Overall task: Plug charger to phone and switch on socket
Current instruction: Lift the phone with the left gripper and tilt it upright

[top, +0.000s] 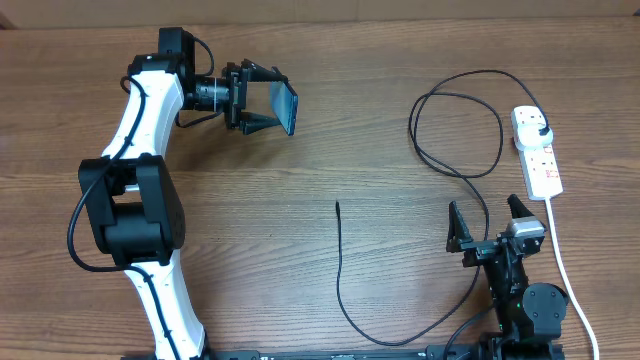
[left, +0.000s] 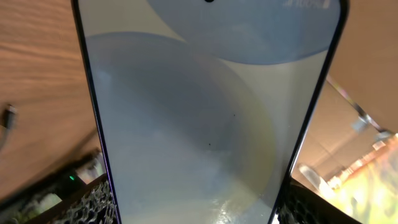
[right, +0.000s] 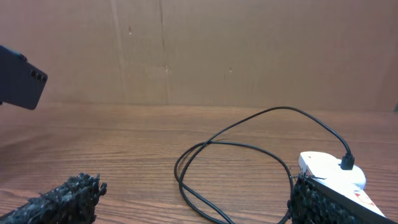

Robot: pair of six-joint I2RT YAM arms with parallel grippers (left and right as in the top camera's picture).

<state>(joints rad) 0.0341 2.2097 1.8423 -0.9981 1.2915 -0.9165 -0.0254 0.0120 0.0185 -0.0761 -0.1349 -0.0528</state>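
Note:
My left gripper (top: 262, 102) is shut on the phone (top: 286, 105) and holds it above the table at the back left. The phone's pale blue screen (left: 205, 118) fills the left wrist view. The phone's dark back also shows in the right wrist view (right: 18, 85). The charger, a thin black cable (top: 460, 140), loops near the socket (top: 537, 150), its black plug (top: 540, 125) seated in the white strip. Its free connector tip (top: 337, 205) lies mid-table. My right gripper (top: 490, 222) is open and empty at the front right, just short of the cable loop (right: 249, 155).
The socket's thick white cord (top: 570, 275) runs toward the front right edge, past my right arm. The cable sweeps in a long arc (top: 400, 335) along the front of the wooden table (top: 330, 150). A cardboard wall (right: 217, 50) stands behind.

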